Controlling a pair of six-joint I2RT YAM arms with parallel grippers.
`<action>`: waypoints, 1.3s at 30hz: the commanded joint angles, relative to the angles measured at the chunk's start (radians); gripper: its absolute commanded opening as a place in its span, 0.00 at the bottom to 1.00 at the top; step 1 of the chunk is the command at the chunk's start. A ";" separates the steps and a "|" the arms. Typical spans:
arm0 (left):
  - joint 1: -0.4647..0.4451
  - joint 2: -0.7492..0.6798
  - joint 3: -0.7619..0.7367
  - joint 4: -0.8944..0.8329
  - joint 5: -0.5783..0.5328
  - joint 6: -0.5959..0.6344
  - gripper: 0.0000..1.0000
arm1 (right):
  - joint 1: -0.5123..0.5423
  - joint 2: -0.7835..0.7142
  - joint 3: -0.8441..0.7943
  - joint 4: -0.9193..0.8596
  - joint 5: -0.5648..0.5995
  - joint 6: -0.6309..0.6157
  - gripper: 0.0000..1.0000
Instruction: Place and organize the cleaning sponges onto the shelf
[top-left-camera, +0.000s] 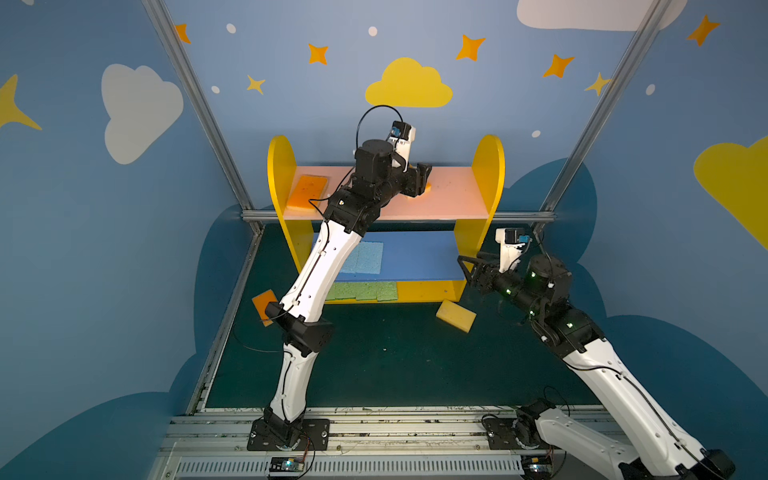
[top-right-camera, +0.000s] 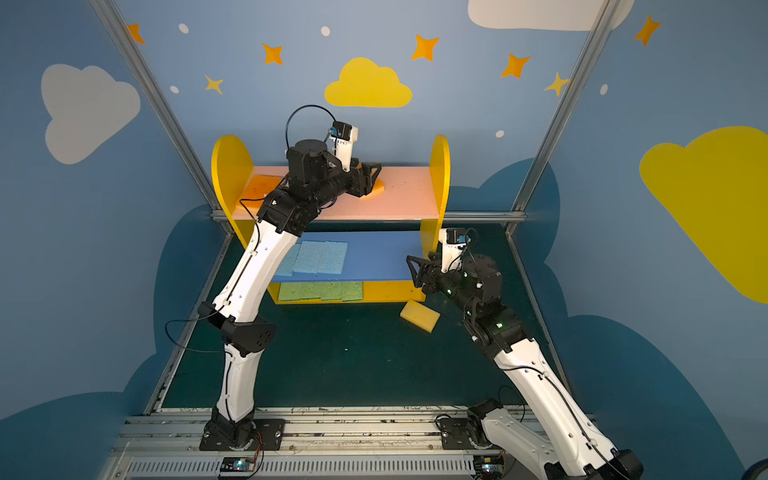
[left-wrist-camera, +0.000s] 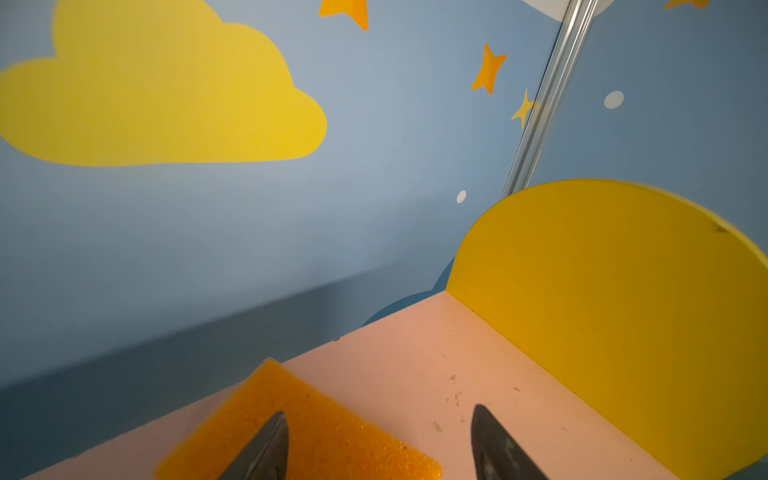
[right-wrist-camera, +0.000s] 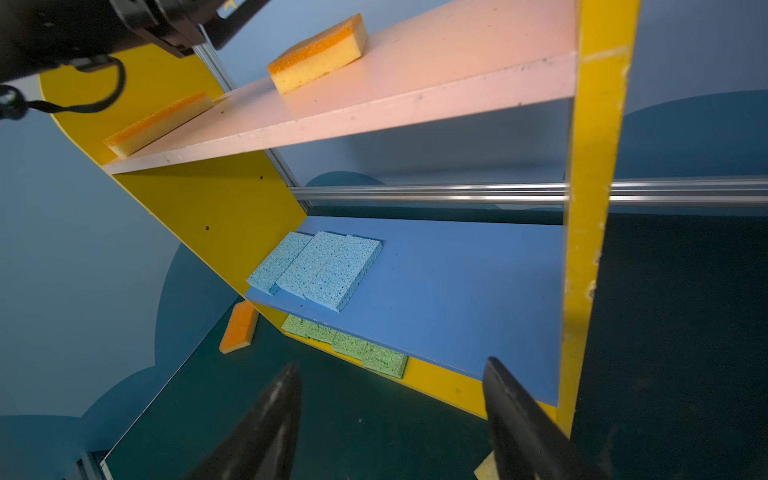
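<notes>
Top views: in both I see the table (top-left-camera: 395, 365) carrying the shelf (top-right-camera: 440, 166) at its far side. The shelf has three boards: pink board (top-left-camera: 457, 195) on top, blue board (top-left-camera: 419, 253) in the middle, yellow board (top-left-camera: 428, 291) at the bottom.

Left claw (left-wrist-camera: 380, 411): open, over the middle of the pink board. In the left wrist view one finger (left-wrist-camera: 266, 449) stands over an orange sponge (left-wrist-camera: 332, 444) lying flat on that board, and the other stands over bare pink. I cannot tell whether the finger touches the sponge.

Right claw (right-wrist-camera: 392, 362): open, nothing between its fingers. It hangs above the table, just beside the right panel (top-left-camera: 469, 237).

Sponges:
- Three blue sponges (right-wrist-camera: 320, 270) lie side by side, touching, on the left part of the blue board.
- The green sponges (top-left-camera: 365, 291) lie in a row on the left part of the yellow board.
- A second orange sponge (top-left-camera: 307, 192) lies at the pink board's left end.
- A third orange sponge (right-wrist-camera: 240, 328) rests on the table outside the left panel (top-left-camera: 282, 166).
- A yellow-faced sponge (top-left-camera: 456, 316) lies skewed on the table near the shelf's right front corner.
</notes>
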 joint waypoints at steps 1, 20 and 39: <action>0.013 0.017 0.046 0.056 0.133 -0.063 0.68 | -0.001 -0.006 0.007 -0.029 -0.005 -0.014 0.68; -0.021 -0.032 0.052 -0.488 -0.018 -0.045 0.60 | 0.000 -0.024 -0.007 -0.020 -0.017 0.011 0.64; -0.114 -0.207 -0.110 -0.541 -0.135 -0.030 0.56 | 0.003 -0.138 0.020 -0.113 -0.020 0.001 0.63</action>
